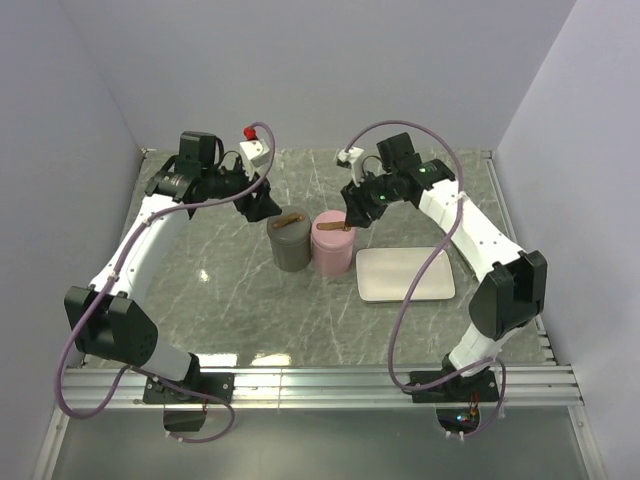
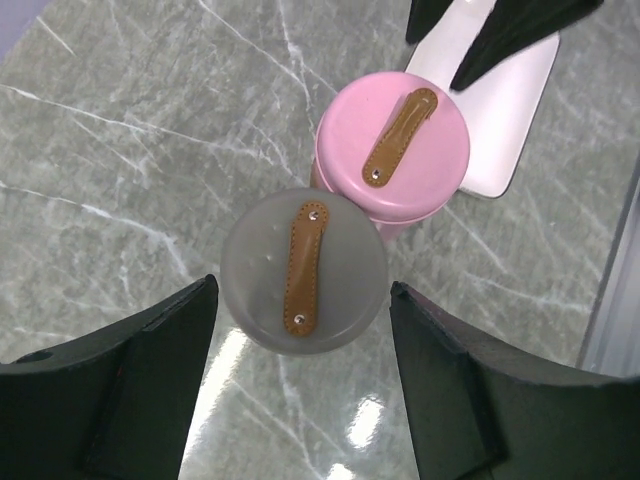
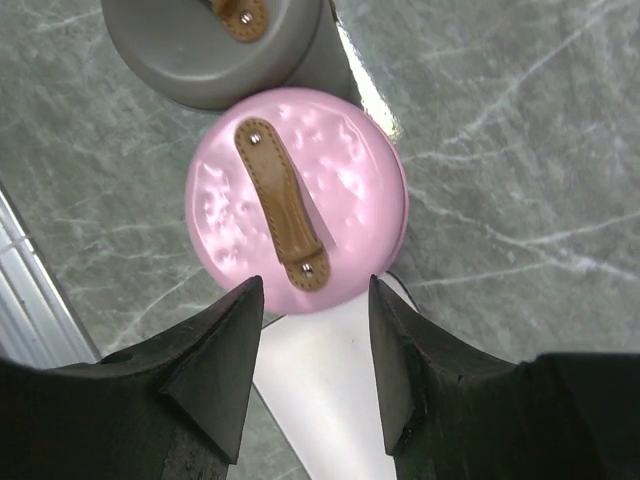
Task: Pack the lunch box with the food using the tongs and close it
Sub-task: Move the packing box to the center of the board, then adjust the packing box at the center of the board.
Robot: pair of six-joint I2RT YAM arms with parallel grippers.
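Note:
The lunch box appears as two round tubs standing side by side and touching, a grey one (image 1: 290,247) and a pink one (image 1: 332,246). Each has its lid on, with a brown strap handle across the top. My left gripper (image 1: 265,205) hovers open above the grey lid (image 2: 305,270), with nothing between its fingers. My right gripper (image 1: 358,212) hangs open over the right edge of the pink lid (image 3: 295,195), also holding nothing. Neither the food nor the tongs are in view.
A flat white tray (image 1: 405,273) lies just right of the pink tub, bare on top. The marbled green tabletop (image 1: 230,300) spreads around both tubs. Walls enclose the left, back and right sides, and a metal rail (image 1: 330,380) runs along the near edge.

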